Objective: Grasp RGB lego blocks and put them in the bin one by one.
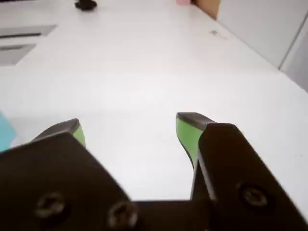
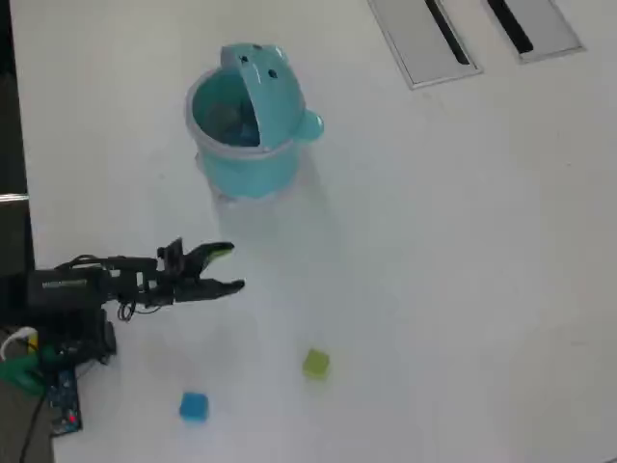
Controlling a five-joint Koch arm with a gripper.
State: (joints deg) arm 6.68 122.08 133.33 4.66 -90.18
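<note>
The claw (image 1: 130, 126) gapes empty; one yellow-green block (image 2: 315, 364), one blue block (image 2: 193, 406), one bin (image 2: 249, 159).

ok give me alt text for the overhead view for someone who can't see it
A small black robot arm reaches in from the left, its gripper open and empty above a white table. A teal bin with its lid tipped up stands beyond it; a yellow-green block and a blue block lie nearer.
</note>
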